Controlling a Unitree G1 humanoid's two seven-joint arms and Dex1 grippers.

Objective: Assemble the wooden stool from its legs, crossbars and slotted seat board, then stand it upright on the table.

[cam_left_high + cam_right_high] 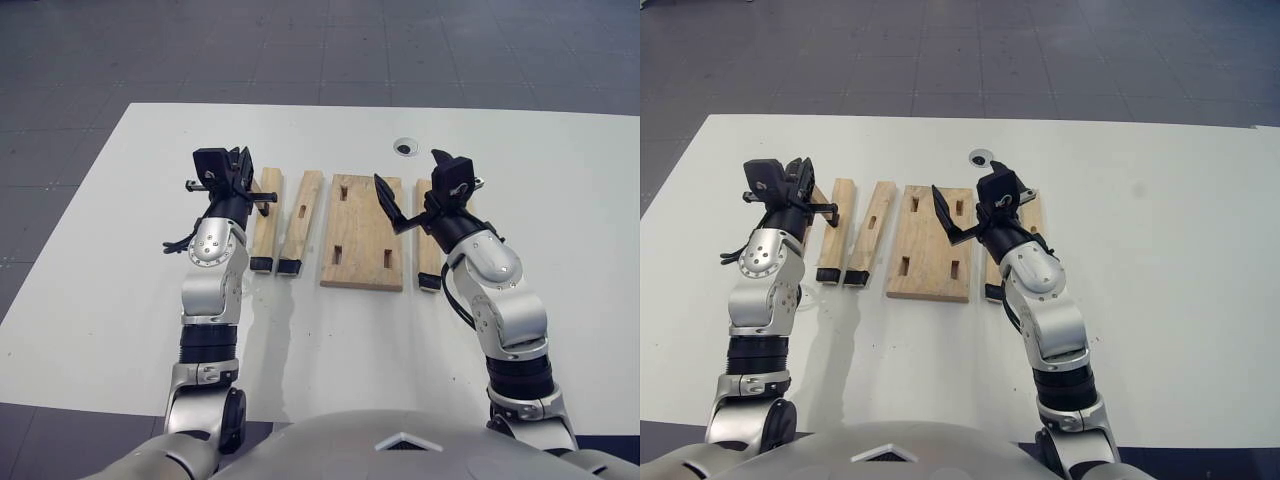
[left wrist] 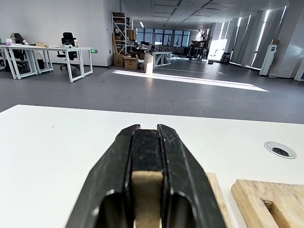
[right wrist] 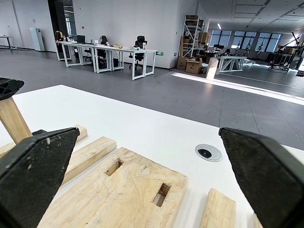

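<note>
The slotted seat board (image 1: 363, 230) lies flat on the white table (image 1: 120, 260). Two wooden legs (image 1: 266, 218) (image 1: 300, 220) with black near ends lie just left of it, and a third leg (image 1: 428, 255) lies along its right side. My left gripper (image 1: 232, 170) hovers beside the leftmost leg. It is shut on a narrow pale wooden crossbar (image 2: 146, 190), which also shows as an upright stick (image 3: 12, 121). My right gripper (image 1: 418, 185) is held open above the board's right edge, with nothing between its fingers (image 3: 33, 175).
A round cable grommet (image 1: 405, 147) sits in the table beyond the board. Bare table surface stretches to the left, to the right and in front of the parts. Grey floor lies past the far edge.
</note>
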